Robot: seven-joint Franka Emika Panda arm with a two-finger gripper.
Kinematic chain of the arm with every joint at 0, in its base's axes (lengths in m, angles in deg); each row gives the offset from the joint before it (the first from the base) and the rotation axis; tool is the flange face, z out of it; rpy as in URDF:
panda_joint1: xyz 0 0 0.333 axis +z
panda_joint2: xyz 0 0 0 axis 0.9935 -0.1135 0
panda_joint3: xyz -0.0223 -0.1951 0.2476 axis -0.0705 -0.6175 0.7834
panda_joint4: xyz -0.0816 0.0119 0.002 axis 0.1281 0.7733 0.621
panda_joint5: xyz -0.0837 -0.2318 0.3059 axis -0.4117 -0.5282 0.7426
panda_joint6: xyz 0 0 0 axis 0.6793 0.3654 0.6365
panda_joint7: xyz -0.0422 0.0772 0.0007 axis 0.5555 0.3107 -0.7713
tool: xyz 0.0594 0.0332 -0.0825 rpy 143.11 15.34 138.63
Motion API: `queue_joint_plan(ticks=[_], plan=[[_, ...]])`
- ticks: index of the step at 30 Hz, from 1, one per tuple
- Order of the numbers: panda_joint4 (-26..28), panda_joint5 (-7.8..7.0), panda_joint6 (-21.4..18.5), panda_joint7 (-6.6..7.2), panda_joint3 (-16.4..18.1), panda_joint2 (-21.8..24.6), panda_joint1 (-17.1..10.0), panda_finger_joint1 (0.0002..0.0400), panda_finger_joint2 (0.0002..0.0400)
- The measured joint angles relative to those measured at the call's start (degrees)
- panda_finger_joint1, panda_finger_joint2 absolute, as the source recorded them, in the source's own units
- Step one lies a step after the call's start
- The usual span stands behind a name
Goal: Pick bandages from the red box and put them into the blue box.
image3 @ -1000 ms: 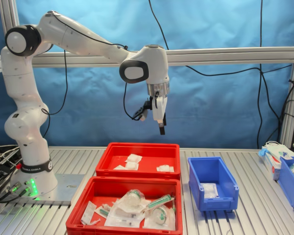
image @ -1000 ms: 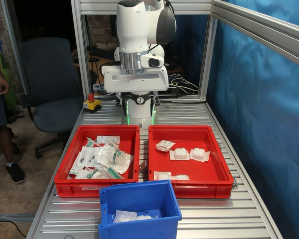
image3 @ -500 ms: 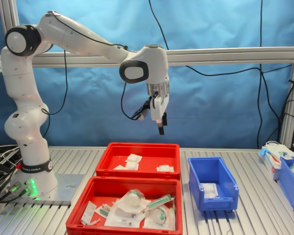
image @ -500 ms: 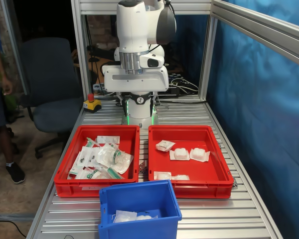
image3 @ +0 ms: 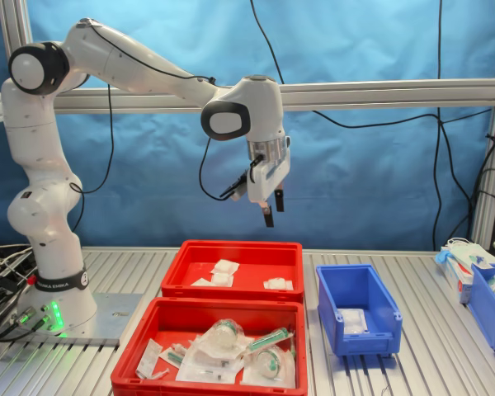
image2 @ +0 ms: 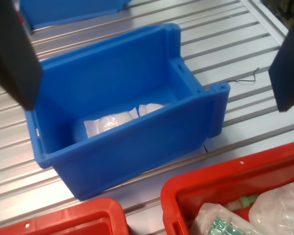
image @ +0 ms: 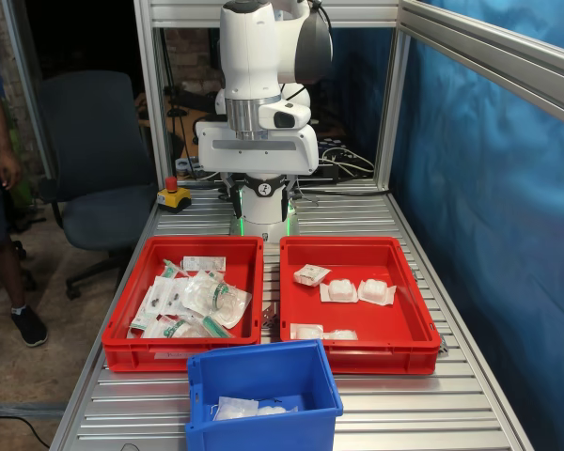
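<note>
2 bandages [image2: 115,120] in blue box [image2: 137,139] | jaws spread, empty, above red trays [image3: 231,285]

A ribbed metal table [image: 432,399] carries two red trays side by side, one [image: 183,310] at the first exterior view's left and one [image: 357,305] at its right. The blue box [image: 261,395] stands just in front of them near the table's edge. The robot's base [image3: 54,309] is mounted behind the trays. In the second exterior view another blue bin [image3: 491,304] sits at the far right.
</note>
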Motion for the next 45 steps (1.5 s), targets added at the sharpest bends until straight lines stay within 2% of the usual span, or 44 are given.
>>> queue_joint_plan(ticks=[1, 3, 4, 7, 8, 10, 11, 14, 16, 27, 29, 35, 36, 39, 40, 45], plan=[[0.0, 0.0, 0.0, 1.23, 0.0, 0.0, 0.0, 0.04, 0.04], [0.0, 0.0, 0.0, 2.5, 0.0, 0.0, 0.0, 0.04, 0.04], [0.0, 0.0, 0.0, 3.83, 0.0, 0.0, 0.0, 0.04, 0.04], [0.0, 0.0, 0.0, 5.95, 0.0, 0.0, 0.0, 0.04, 0.04], [0.0, 0.0, 0.0, 7.39, 0.0, 0.0, 0.0, 0.04, 0.04], [0.0, 0.0, 0.0, 8.83, 0.0, 0.0, 0.0, 0.04, 0.04], [0.0, 0.0, 0.0, 10.37, 0.0, 0.0, 0.0, 0.04, 0.04], [0.0, 0.0, 0.0, 12.53, 0.0, 0.0, 0.0, 0.04, 0.04], [0.0, 0.0, 0.0, 15.69, 0.0, 0.0, 0.0, 0.04, 0.04], [0.0, 0.0, 0.0, 24.18, 0.0, 0.0, 0.0, 0.04, 0.04], [0.0, 0.0, 0.0, 27.11, 0.0, 0.0, 0.0, 0.04, 0.04], [0.3, 0.0, -0.1, 31.37, 0.0, 0.0, 0.0, 0.04, 0.04], [0.6, 0.0, -0.1, 32.7, 0.0, 0.0, 0.0, 0.04, 0.04], [1.0, 0.0, -0.1, 35.16, 0.0, 0.0, 0.0, 0.04, 0.04], [1.2, 0.0, -0.1, 36.39, 0.0, 0.0, 0.0, 0.04, 0.04], [1.6, 0.0, -0.1, 39.64, 0.0, 0.0, 0.0, 0.04, 0.04]])
